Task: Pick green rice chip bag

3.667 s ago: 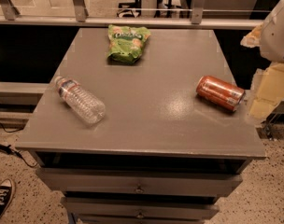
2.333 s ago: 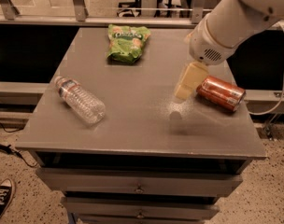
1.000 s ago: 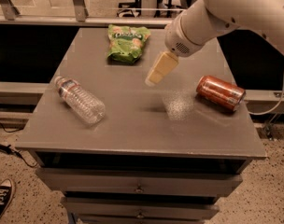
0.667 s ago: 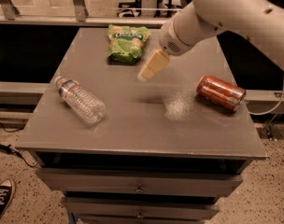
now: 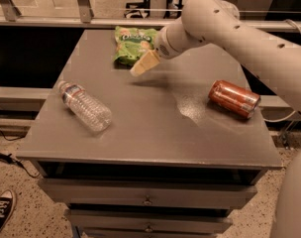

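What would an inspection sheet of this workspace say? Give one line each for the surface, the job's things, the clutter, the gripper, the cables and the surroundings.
Surface: grey table top, with a patch of glare right of the middle.
Job's things: green rice chip bag lies flat at the far edge, not lifted.
Clutter: water bottle on its side at the left; orange can on its side at the right, both apart from the bag.
Gripper: gripper is at the bag's near right corner; contact cannot be told.
Cables: a dark cable on the floor at the left.
Surroundings: drawers under the top, a railing behind, a shoe at the lower left.
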Available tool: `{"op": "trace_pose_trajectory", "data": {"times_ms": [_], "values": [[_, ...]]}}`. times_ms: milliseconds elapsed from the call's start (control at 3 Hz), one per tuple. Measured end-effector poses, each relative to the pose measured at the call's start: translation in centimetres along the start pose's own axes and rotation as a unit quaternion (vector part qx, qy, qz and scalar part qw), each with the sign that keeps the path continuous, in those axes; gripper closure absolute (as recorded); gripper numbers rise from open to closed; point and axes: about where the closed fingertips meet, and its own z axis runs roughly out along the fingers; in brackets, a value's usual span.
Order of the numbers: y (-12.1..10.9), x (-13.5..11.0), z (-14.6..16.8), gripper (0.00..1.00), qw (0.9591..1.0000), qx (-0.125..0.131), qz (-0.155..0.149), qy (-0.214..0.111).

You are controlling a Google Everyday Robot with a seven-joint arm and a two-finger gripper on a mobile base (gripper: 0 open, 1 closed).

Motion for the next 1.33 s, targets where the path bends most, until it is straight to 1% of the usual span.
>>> {"op": "trace_pose_trajectory", "data": {"times_ms": [333, 667, 1000, 1333], "values": [[-1.1, -0.6, 2.7, 0.00, 0.9996, 0.008, 0.024, -0.013], [-2.2, -1.1, 4.2, 0.07, 0.9986, 0.020, 0.043, -0.025], [-2.6, -1.3, 5.1, 0.24, 0.9979, 0.023, 0.054, -0.029], [-2.9, -1.1, 5.4, 0.48, 0.9973, 0.027, 0.061, -0.030]]}}
